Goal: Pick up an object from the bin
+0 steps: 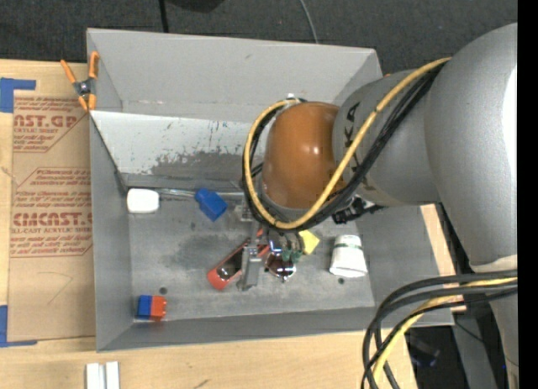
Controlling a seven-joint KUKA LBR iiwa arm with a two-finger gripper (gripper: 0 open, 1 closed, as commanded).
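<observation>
Gripper [266,266] low over bin [108,236] floor, middle-near; red-black object [222,276] just left of it, yellow piece [309,243] right. Open or closed: cannot tell.

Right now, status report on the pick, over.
Gripper low over bin floor, front middle. Red toy right beside it. Yellow piece and white cup crowd the other side.

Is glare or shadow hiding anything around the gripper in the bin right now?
Camera view: lighting is even, no strong glare on the bin floor; only a soft sheen on the orange wrist cover. The arm casts a faint shadow round the gripper, yet the red thing beside it shows plainly.
</observation>
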